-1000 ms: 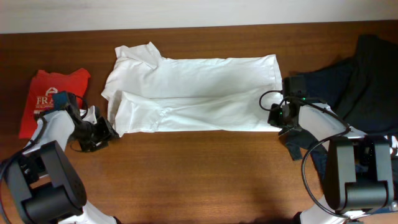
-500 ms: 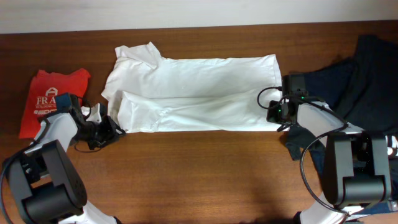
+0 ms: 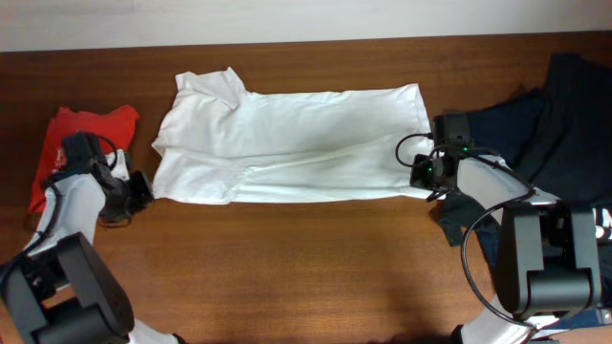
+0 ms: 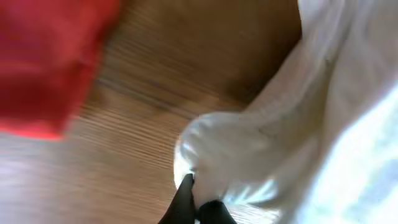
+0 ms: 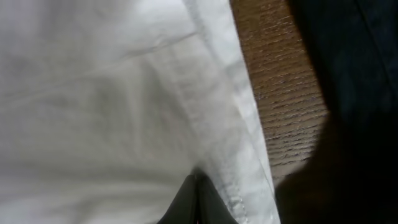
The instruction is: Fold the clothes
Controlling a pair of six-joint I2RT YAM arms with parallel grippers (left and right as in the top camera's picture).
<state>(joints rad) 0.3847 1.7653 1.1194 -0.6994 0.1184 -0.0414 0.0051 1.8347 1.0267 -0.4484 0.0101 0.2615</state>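
A white shirt lies spread across the brown table, collar end to the left. My left gripper is at its lower left corner. In the left wrist view the fingers are pinched shut on a bunched edge of the white shirt. My right gripper is at the shirt's lower right edge. In the right wrist view its fingers are shut on the hemmed border of the shirt.
A folded red garment lies at the far left, also in the left wrist view. A heap of dark navy clothes lies at the right, close behind my right arm, and shows in the right wrist view.
My left gripper has moved left, drawing the shirt's lower left part outward, and the folded flap there has flattened. The right gripper has hardly moved.
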